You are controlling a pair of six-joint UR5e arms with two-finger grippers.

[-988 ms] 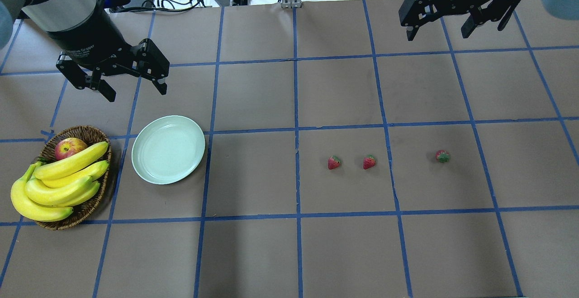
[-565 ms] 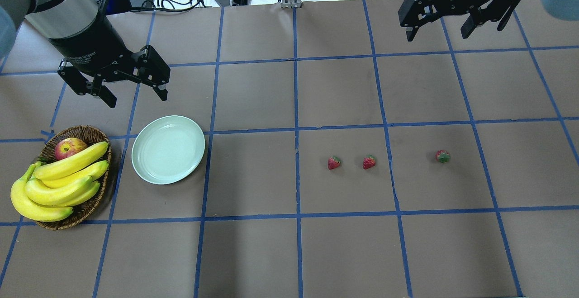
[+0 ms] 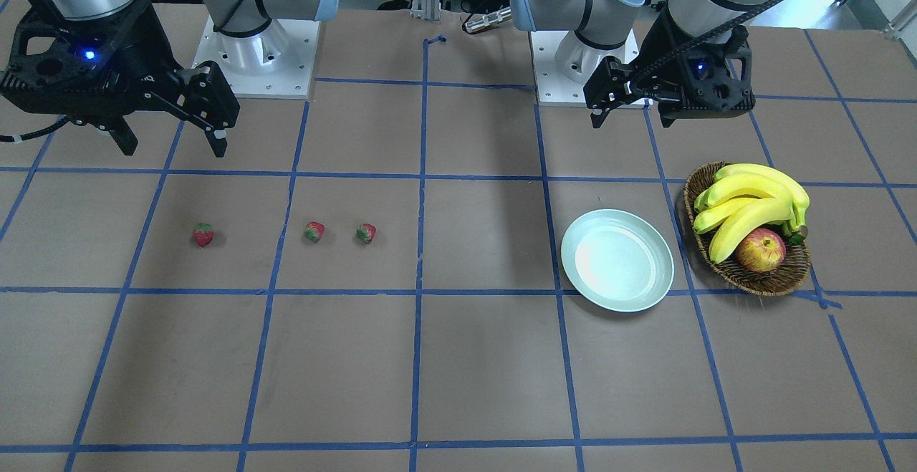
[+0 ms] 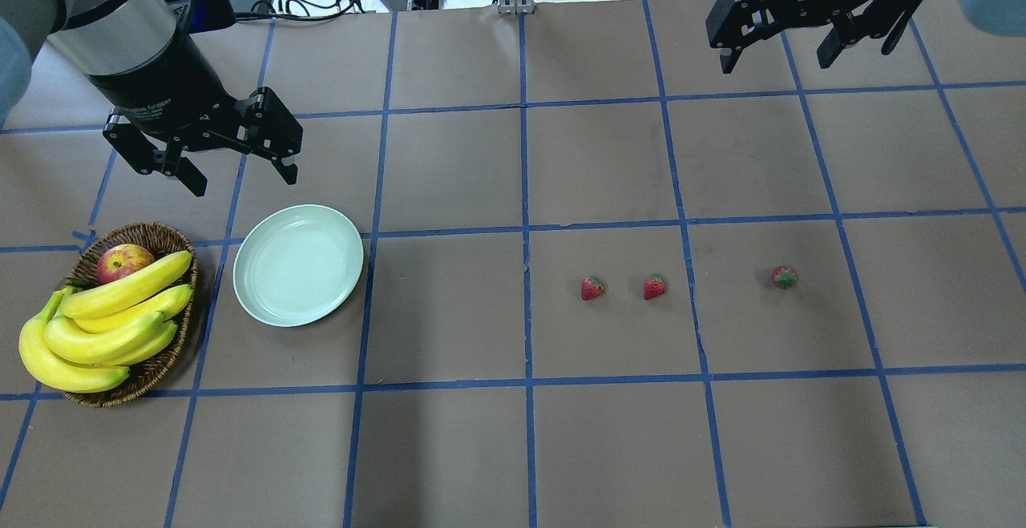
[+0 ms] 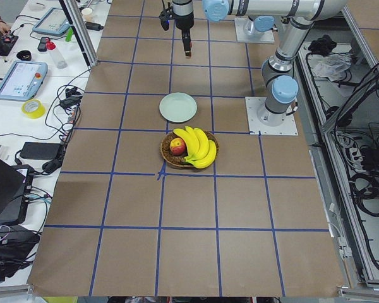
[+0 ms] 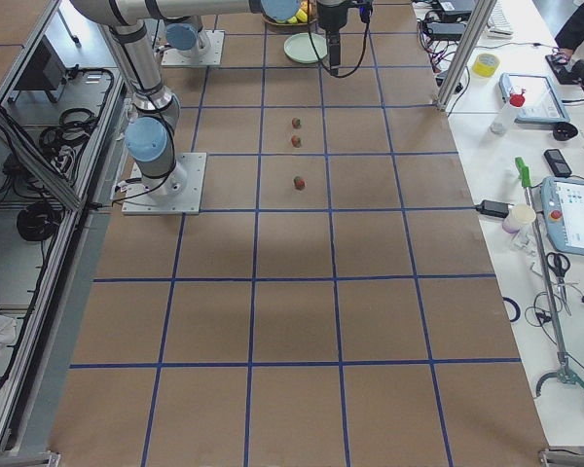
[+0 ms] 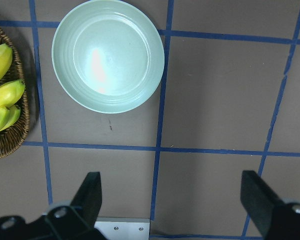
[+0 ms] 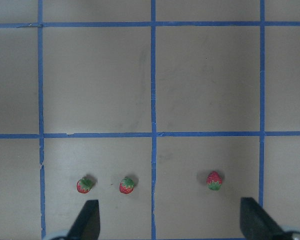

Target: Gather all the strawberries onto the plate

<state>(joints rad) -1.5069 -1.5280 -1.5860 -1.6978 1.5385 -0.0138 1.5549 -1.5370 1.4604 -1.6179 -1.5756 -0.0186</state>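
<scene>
Brown, blue-taped table: in the overhead view, three strawberries lie in a row right of centre, with the plate at centre-left. The left gripper, upper left, and the right gripper, upper right, both hang released.

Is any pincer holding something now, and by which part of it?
Nothing is held. The left pincer and the right pincer are both open and empty; the three strawberries lie on the table, apart from both.
</scene>
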